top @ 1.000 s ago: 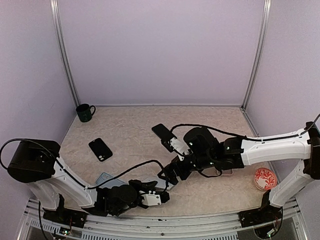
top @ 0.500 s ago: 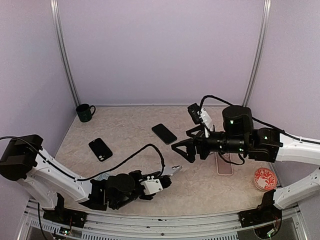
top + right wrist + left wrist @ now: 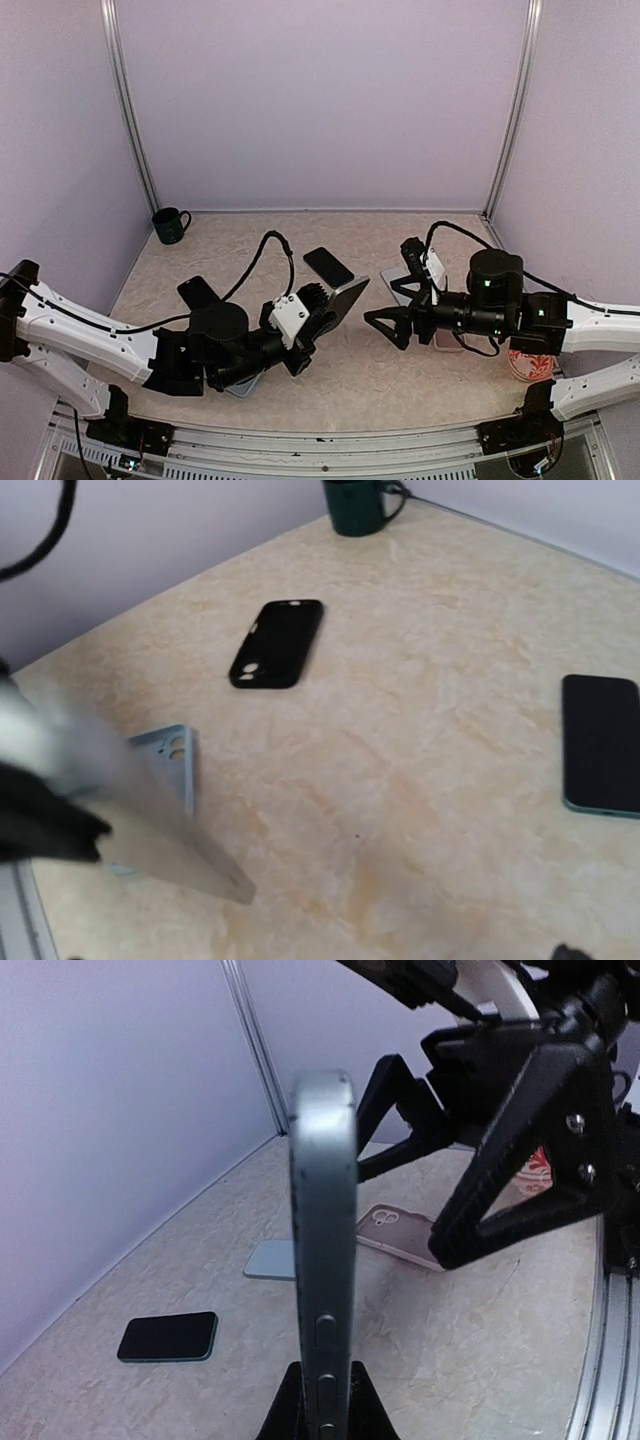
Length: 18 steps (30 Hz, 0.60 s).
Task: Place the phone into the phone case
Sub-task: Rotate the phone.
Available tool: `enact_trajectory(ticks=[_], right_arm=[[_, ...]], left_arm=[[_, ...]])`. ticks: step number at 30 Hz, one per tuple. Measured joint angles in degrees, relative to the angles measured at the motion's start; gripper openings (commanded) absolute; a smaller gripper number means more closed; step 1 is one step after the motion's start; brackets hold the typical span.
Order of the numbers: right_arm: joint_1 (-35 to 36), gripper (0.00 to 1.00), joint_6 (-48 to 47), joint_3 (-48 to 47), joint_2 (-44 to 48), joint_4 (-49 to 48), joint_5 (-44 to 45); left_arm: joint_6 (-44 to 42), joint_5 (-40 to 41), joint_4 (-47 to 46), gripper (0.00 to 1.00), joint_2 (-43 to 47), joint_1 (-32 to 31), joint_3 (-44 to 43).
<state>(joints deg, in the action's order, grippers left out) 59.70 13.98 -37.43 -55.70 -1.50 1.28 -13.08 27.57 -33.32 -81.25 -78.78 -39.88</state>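
My left gripper [image 3: 322, 304] is shut on the lower end of a grey-blue phone [image 3: 346, 296] and holds it up off the table, tilted towards the right arm. The left wrist view shows the phone [image 3: 323, 1260] edge-on with its side buttons, clamped between the black fingers [image 3: 285, 1410]. A pale blue phone case [image 3: 168, 752] with camera holes lies on the table below and behind the held phone [image 3: 150, 830]. My right gripper [image 3: 386, 326] faces the phone from the right with its jaws spread wide and nothing between them.
A black phone [image 3: 328, 266] and a black case [image 3: 200, 292] lie mid-table. A pink case [image 3: 400, 1237] and a pale grey-blue slab [image 3: 393, 280] sit near the right arm. A dark green mug [image 3: 170, 225] stands at the back left, and a red patterned dish [image 3: 528, 362] at the right.
The left arm has raised the phone from the near edge and swung it up towards the middle. The right arm has drawn back to the right and risen higher, jaws still wide.
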Motion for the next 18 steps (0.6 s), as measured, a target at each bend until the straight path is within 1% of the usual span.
enact_trajectory(ticks=[6, 10, 18], right_arm=[[0.00, 0.94, -0.44, 6.58, 0.00, -9.60, -5.09], [0.00, 0.94, -0.96, 10.25, 0.02, -15.93, -10.03], [0.00, 0.90, -1.40, 10.75, -0.57, -24.76, -21.49]], left_arm=[[10.19, -5.51, -1.84, 0.00, 2.60, 0.81, -0.04], [15.69, -9.77, -4.11, 0.00, 3.15, 0.90, 0.02], [24.81, -16.31, -13.60, 0.00, 5.14, 1.90, 2.43]])
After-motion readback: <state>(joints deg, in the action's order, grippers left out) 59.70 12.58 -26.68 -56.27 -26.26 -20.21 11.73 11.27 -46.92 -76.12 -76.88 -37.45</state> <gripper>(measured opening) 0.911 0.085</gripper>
